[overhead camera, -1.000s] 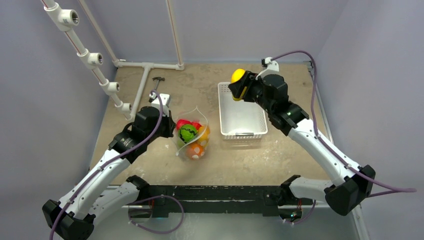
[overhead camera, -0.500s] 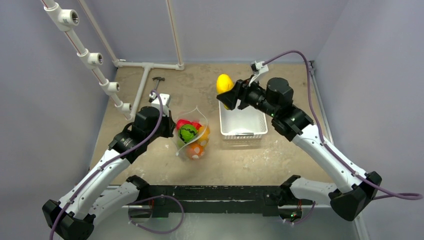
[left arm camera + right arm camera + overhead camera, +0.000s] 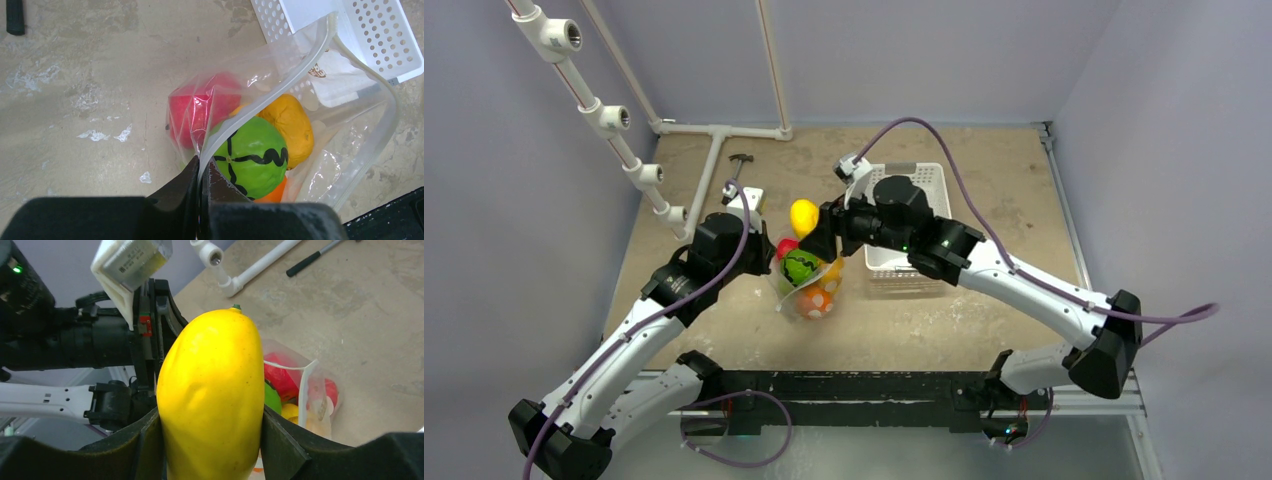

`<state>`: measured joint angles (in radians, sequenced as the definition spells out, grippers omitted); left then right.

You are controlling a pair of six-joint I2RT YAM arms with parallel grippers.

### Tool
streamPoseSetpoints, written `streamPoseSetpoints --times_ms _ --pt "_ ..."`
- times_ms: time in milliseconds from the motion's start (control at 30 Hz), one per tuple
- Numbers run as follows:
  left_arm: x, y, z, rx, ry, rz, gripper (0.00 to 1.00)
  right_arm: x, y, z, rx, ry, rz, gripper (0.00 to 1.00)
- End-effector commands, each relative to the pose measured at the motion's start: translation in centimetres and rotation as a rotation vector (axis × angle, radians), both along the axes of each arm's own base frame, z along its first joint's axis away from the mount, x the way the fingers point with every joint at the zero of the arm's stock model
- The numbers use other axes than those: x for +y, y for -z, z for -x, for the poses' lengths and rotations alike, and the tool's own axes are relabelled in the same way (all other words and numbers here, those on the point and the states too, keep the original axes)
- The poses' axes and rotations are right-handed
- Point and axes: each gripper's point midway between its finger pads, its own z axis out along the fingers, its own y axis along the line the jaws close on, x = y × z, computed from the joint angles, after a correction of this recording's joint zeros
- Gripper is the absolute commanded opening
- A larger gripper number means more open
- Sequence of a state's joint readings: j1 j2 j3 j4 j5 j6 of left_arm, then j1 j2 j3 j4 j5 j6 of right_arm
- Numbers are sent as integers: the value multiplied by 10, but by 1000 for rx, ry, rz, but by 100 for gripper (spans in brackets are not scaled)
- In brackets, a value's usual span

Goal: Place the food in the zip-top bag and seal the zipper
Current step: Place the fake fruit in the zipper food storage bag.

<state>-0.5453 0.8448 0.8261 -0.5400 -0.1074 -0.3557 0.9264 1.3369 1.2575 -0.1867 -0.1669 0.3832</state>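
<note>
Nearly loaded. The zip-top bag [image 3: 807,285] sits mid-frame on the desk [image 3: 904,330], just left of the white basket [image 3: 904,262], with red, green and orange fruit [image 3: 250,155] inside. Left gripper [image 3: 201,172] is pinched on the bag's rim, holding the mouth up. Right gripper [image 3: 210,435] is clamped on a yellow fruit [image 3: 212,390] just above the mouth (probably the last one; basket is partly hidden). To do: drop it in, then seal the zipper [image 3: 285,90].
</note>
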Motion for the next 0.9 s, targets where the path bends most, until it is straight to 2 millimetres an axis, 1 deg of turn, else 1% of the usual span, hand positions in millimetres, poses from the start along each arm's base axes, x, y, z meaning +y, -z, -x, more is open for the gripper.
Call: streamPoseSetpoints --times_ms 0,67,233,400,700,800,867 --pt "-1 -7 -4 -31 1 14 0 14 -6 3 -38 7 27 0" --pt "-1 -7 -4 -33 2 16 0 18 6 1 -26 19 59 0" --pt "-1 -8 -4 -34 3 16 0 27 26 2 -10 20 111 0" --pt "-2 -9 -3 -37 9 20 0 28 44 -2 12 46 163 0" --pt "-4 -12 -2 -47 24 33 0 15 71 -22 38 190 278 0" --pt "-5 -12 -2 -45 26 33 0 12 76 -26 36 219 308 0" --pt "-5 -10 -2 -40 28 32 0 11 75 -26 25 226 312 0"
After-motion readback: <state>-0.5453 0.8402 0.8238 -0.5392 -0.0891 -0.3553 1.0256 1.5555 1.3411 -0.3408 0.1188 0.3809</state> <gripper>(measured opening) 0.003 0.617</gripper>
